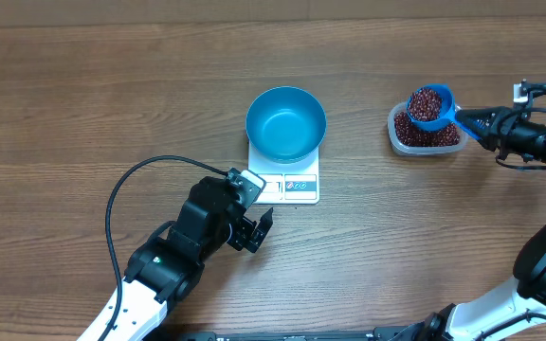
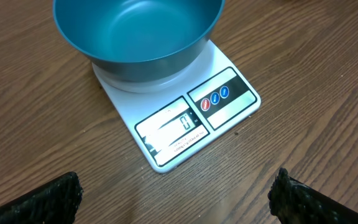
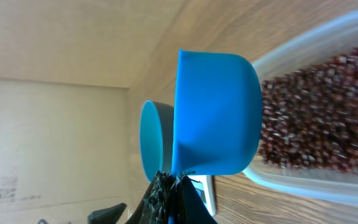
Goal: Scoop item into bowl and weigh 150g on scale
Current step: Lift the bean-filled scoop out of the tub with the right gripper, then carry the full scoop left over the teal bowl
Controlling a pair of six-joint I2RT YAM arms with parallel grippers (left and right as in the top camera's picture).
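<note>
The blue scoop [image 3: 216, 112] fills the right wrist view, its handle pinched in the closed right gripper [image 3: 169, 186]. From overhead it is heaped with dark red-brown beans [image 1: 431, 99] and sits over the clear plastic tub [image 1: 401, 142], which holds the rest of the heap. Whether the scoop has cleared the tub's rim is hard to judge.

The bowl [image 1: 285, 123] stands empty on the white scale [image 1: 300, 187] at the middle of the desk [image 1: 112, 95]. The scale's display [image 2: 185, 121] shows a single zero.

The coming move turns on one relation. The bowl lies well apart from the scoop, to the robot's left of it, with bare desk between tub and scale. The scoop's handle runs roughly along that same left-right line, cup end toward the bowl. A straight carry leftward, then a tip over the rim, looks like what the step calls for. A heaped load may shed beans on the way.

The left gripper [image 1: 254, 230] hangs near the scale's display edge, fingers [image 2: 45, 200] spread wide and holding nothing. It is the nearer arm to the bowl, but the load is with the right.
</note>
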